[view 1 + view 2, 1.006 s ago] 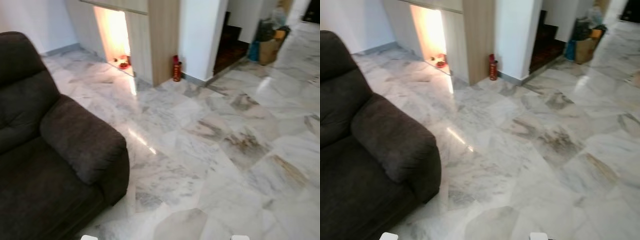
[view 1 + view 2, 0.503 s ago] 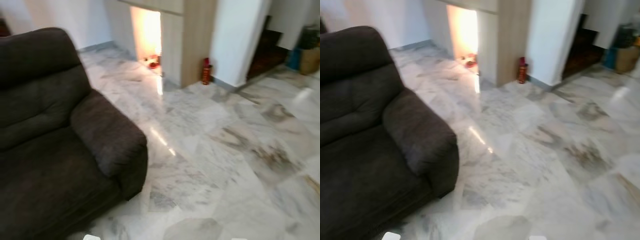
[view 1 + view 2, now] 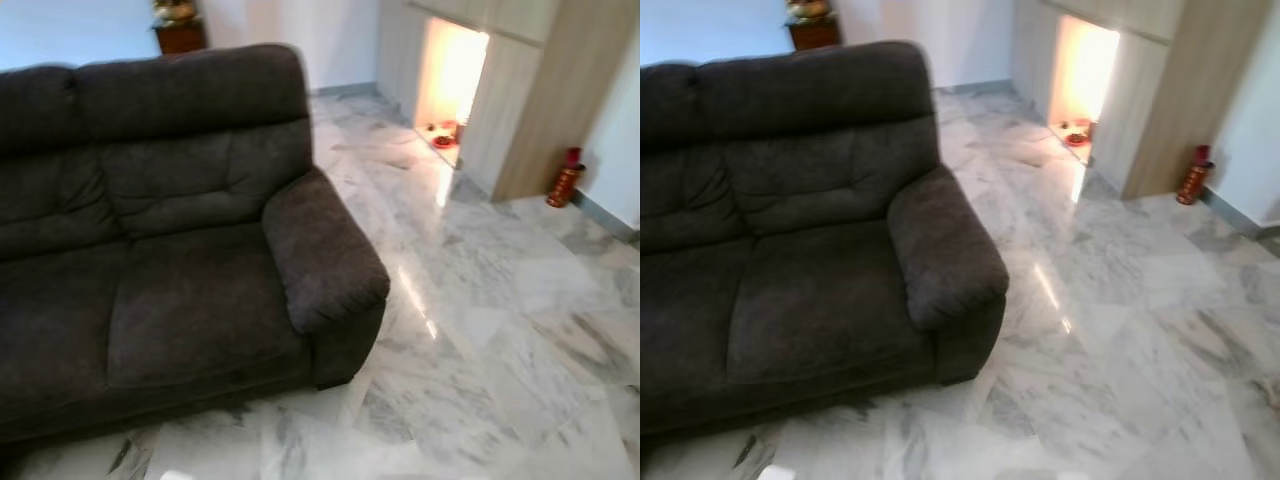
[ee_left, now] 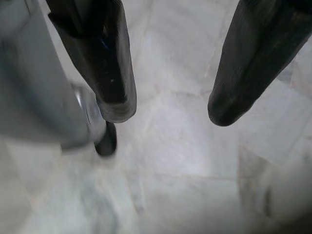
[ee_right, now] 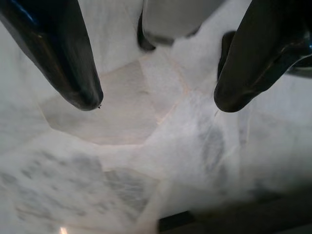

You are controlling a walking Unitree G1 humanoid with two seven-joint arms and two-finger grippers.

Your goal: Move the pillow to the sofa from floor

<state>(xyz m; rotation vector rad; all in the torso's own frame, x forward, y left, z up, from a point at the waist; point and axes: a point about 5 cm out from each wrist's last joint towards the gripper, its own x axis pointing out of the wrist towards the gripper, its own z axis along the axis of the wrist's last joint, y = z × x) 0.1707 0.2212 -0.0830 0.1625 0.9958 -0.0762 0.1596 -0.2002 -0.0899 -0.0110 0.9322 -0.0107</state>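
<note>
Both my grippers hang over the marble floor [image 3: 480, 340] with nothing in them: my left gripper [image 4: 165, 114] has its fingers spread apart, and so does my right gripper [image 5: 156, 102]. Ahead on my left stands the dark sofa [image 3: 170, 250], its seat bare. Beyond it a lit niche [image 3: 450, 80] glows in a wooden cabinet, with what looks like a red bottle [image 3: 565, 180] standing near its corner.

left end effector [image 4: 168, 109]: two glossy black tapered fingers | right end effector [image 5: 156, 100]: same | silver-grey limb
</note>
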